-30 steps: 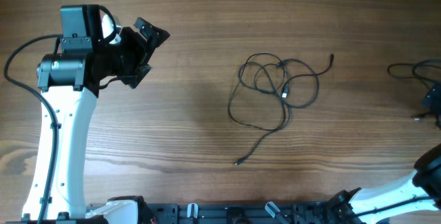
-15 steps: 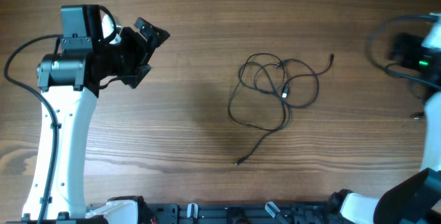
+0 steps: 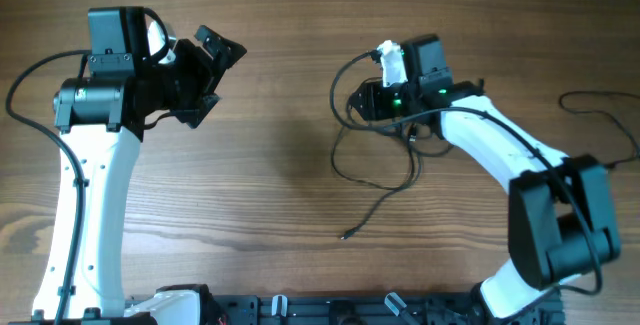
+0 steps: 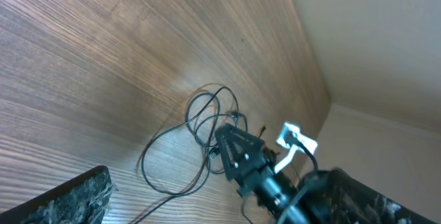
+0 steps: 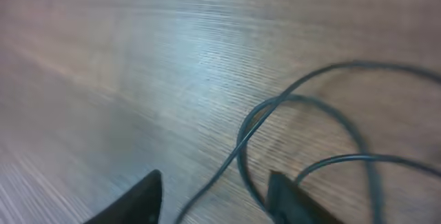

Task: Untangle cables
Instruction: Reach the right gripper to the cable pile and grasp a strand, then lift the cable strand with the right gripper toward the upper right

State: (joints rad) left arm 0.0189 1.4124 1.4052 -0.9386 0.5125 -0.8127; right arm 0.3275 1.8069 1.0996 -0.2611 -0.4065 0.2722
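Note:
The cables [image 3: 378, 205] lie as a loose tangle of thin black loops at the table's middle right, with one tail ending in a small plug toward the front. My right gripper [image 3: 357, 100] is low over the tangle's upper left loops. In the right wrist view its jaws [image 5: 215, 193] stand apart, with a strand of the cables [image 5: 248, 131] running between the fingertips and untouched by either. My left gripper [image 3: 222, 75] is open and empty at the far left. The left wrist view shows the cables [image 4: 200, 110] from afar, with both left fingers [image 4: 69, 200] at the frame's bottom corners.
Another thin black cable [image 3: 600, 113] curls alone near the right edge. The right arm's white link [image 3: 490, 145] arches over the tangle's right side. The left arm's white link [image 3: 85, 215] runs along the left side. A black rail [image 3: 330, 310] lines the front edge.
My right arm has swung in from the right edge, leftward, and now sits over the tangle with a strand between its jaws. The left arm and the cables have not moved.

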